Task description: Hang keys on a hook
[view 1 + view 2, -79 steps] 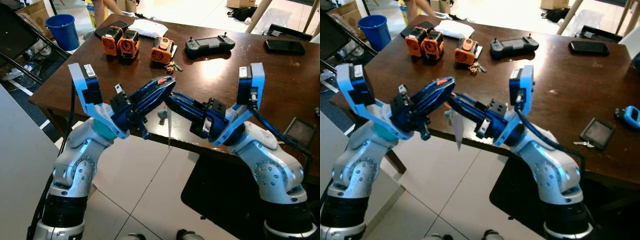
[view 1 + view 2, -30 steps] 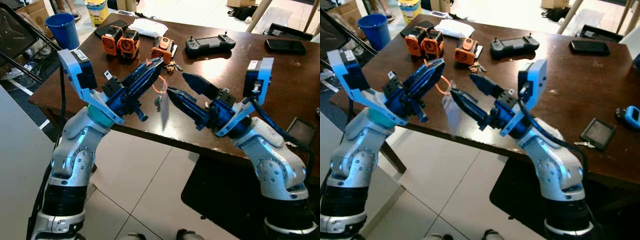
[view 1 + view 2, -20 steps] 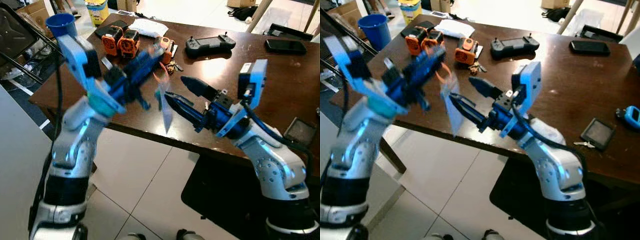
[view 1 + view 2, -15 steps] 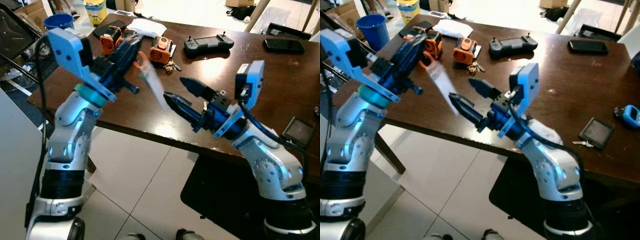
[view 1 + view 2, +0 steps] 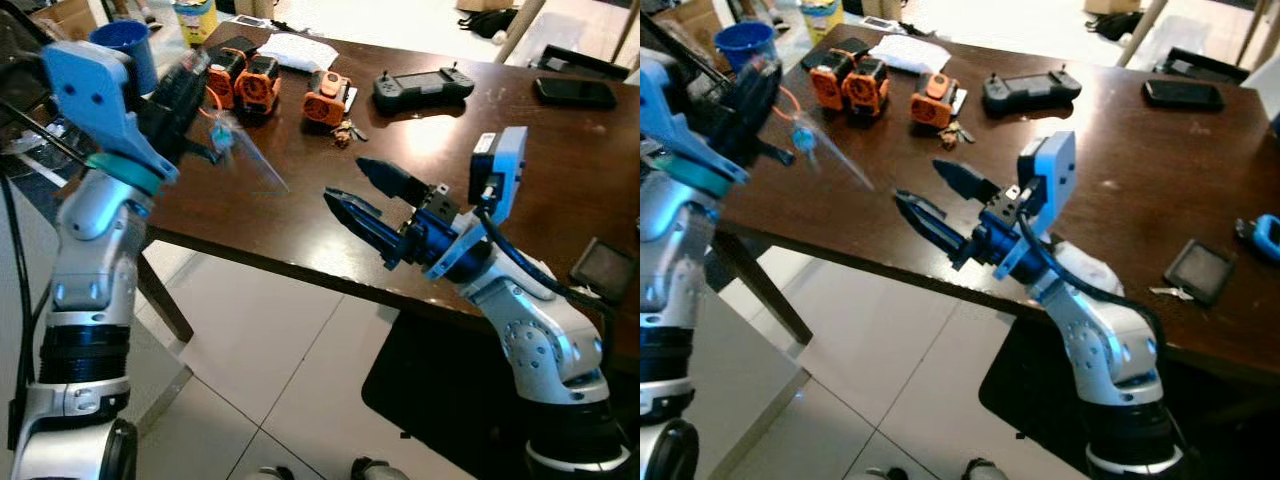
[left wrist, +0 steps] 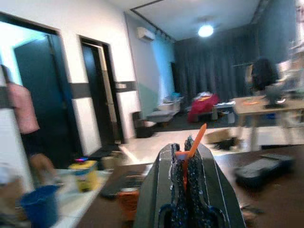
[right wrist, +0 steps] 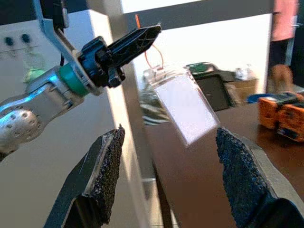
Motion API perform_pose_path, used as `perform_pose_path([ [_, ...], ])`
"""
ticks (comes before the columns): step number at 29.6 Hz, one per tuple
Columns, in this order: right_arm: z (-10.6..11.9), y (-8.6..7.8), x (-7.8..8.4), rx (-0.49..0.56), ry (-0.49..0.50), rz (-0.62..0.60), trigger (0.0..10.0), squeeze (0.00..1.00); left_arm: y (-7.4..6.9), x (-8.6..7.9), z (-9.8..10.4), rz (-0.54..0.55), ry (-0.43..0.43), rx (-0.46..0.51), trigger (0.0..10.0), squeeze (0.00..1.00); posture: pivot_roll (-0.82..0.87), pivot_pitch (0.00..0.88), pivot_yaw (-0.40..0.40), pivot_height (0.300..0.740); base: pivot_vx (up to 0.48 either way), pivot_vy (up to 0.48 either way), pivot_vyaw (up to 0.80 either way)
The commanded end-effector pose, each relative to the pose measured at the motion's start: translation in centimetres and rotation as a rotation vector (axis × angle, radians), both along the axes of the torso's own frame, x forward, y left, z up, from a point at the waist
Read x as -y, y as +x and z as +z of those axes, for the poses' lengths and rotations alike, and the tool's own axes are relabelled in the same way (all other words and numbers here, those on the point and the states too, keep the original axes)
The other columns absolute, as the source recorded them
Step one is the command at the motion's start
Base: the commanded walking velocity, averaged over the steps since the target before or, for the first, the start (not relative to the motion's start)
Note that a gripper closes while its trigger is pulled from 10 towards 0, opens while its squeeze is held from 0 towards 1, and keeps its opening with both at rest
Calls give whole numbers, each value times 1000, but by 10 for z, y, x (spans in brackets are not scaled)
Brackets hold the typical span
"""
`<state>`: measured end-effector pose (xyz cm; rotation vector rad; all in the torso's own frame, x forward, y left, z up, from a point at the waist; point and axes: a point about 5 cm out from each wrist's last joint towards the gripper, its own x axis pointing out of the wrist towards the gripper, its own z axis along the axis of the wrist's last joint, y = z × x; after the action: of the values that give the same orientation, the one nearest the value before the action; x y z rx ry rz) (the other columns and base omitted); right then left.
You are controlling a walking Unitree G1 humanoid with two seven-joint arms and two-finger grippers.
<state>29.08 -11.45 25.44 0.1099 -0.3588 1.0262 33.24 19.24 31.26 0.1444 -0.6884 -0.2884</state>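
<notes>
Two claws, now well apart. Left claw (image 5: pixel 196 68) swung away toward ten o'clock since a second ago, pinched shut on the orange loop of the keys, clear card tag (image 5: pixel 258 165) trailing out over the desk (image 5: pixel 300 215) top. Right claw (image 5: pixel 350 190) gaping wide, carrying nothing. Handover done, by the look of it; no hook seen yet.

Bare dark-brown wooden table (image 5: pixel 470 140) stretch lies open at centre — three orange battery packs (image 5: pixel 262 82) crowd it at eleven o'clock.
</notes>
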Motion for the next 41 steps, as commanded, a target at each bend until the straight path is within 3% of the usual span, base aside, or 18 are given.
perform_pose_path([
  [1,-3,-5,-3,11,-19,48,10000,0,-7,-16,16,40,36,65,8196,0,-35,92,63,740,0,0,800],
  [3,-3,-5,-3,11,-19,48,10000,0,-7,-16,16,40,36,65,8196,0,-35,92,63,740,0,0,800],
  [4,-3,-6,-4,12,-22,62,10000,0,-9,-20,19,37,46,76,9882,0,-34,89,62,740,0,0,800],
  [5,-3,-6,-4,13,-24,73,10000,0,-12,-24,23,32,59,96,10000,0,-31,86,59,740,0,0,800],
  [15,-3,-7,-5,19,-28,93,10000,0,-19,-36,34,51,63,143,10000,0,-29,81,57,740,0,0,800],
  [17,-2,-8,-6,24,-29,103,10000,0,-23,-53,43,143,47,179,10000,0,-21,79,57,740,0,0,800],
  [20,-2,-7,-6,30,-31,109,10000,0,-26,-65,48,207,35,202,10000,0,-21,79,57,740,0,0,800],
  [27,-2,-6,-6,31,-34,106,10000,0,-30,-77,55,247,40,222,10000,0,-19,79,55,740,0,0,796],
  [34,-3,-3,-6,30,-39,82,10000,0,-28,-74,52,220,64,199,10000,0,-18,81,58,740,0,0,793],
  [36,-6,1,-5,12,-41,39,10000,0,-27,-61,45,112,136,159,10000,0,-16,82,61,740,0,0,0],
  [38,-6,1,-5,12,-41,39,10000,0,-27,-61,45,112,136,159,10000,0,-16,82,61,740,0,0,0],
  [40,-8,5,-4,-3,-43,3,10000,0,-26,-47,36,2,210,120,10000,0,-15,84,66,740,0,0,0],
  [41,-8,5,-4,-3,-43,3,10000,0,-26,-47,36,2,210,120,10000,0,-15,84,66,740,0,0,0],
])
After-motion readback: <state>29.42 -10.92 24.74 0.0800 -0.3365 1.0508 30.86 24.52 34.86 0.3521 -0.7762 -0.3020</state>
